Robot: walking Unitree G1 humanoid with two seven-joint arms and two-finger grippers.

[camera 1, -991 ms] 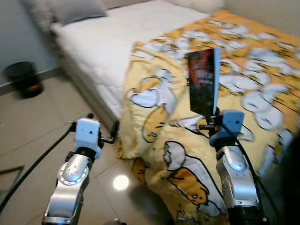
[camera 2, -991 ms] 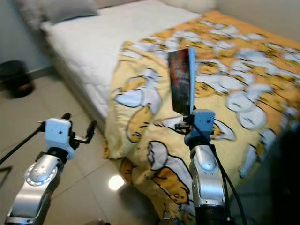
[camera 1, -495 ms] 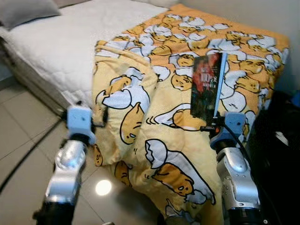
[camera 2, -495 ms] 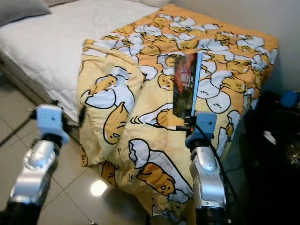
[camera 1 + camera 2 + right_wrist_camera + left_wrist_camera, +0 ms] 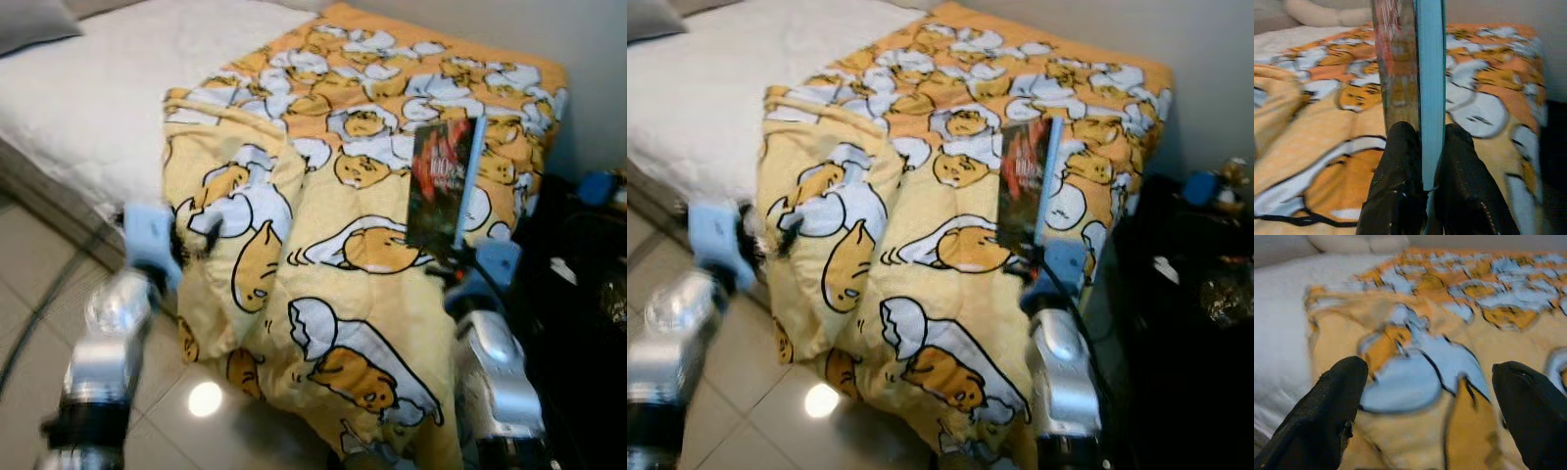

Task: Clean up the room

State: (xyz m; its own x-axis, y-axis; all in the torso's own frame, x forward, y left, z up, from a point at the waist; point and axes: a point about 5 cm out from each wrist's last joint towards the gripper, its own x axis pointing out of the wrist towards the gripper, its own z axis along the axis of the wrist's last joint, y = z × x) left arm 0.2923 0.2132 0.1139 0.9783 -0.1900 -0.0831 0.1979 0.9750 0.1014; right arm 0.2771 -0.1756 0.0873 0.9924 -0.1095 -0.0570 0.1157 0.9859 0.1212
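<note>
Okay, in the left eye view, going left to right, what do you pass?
Left gripper → yellow cartoon blanket → book held upright in the right gripper → dark clutter beside the bed.

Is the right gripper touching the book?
Touching. In the right wrist view the right gripper has both black fingers pressed against the two faces of the upright book.

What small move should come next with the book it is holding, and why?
Probably carry the book on toward the dark furniture on the robot's right and look for a spot there. The right gripper is shut on its lower edge, holding it upright above the yellow blanket, and the left gripper hangs open, holding nothing.
</note>
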